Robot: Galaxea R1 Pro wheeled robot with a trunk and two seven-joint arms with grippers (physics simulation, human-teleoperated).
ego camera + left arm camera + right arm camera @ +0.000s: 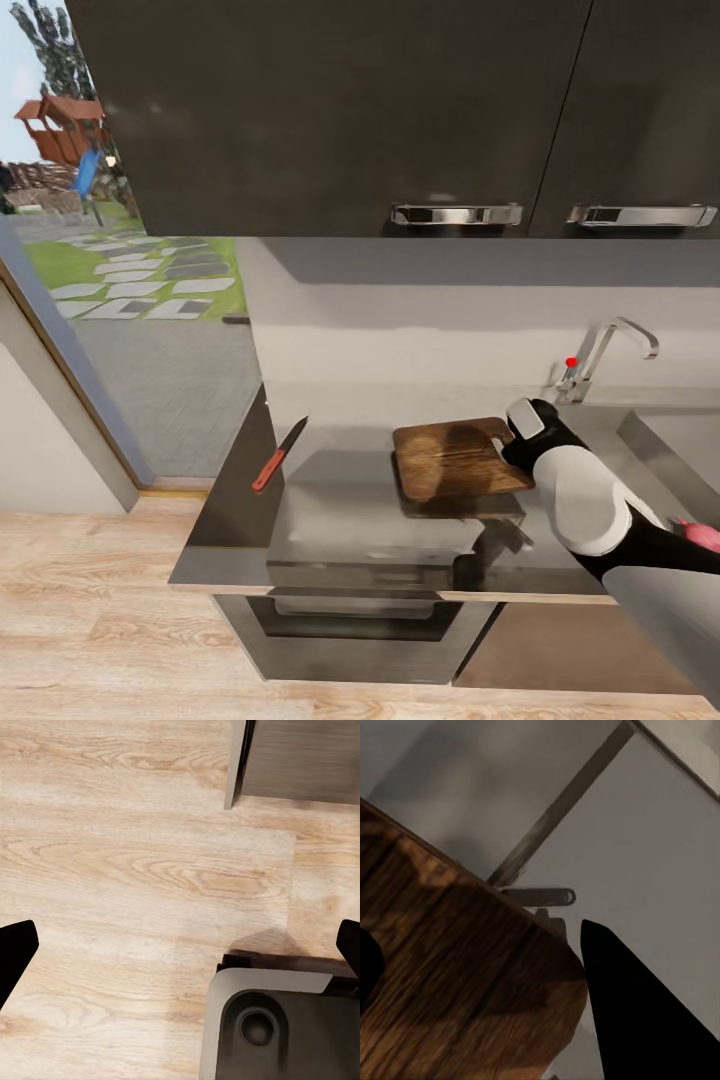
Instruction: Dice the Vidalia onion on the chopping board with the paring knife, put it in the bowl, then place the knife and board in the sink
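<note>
Your right gripper (512,440) clamps the chopping board (458,458), held tilted above the countertop (340,500).

The paring knife (279,454) lies well left of it on the grey slab; the sink (672,440) sits at right, its contents hidden by your arm. Your left gripper (180,945) spreads wide over the wood floor (135,862).

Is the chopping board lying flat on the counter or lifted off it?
Lifted. In the head view the chopping board is tilted, casting a separate shadow on the countertop, with the right hand at its edge.
</note>
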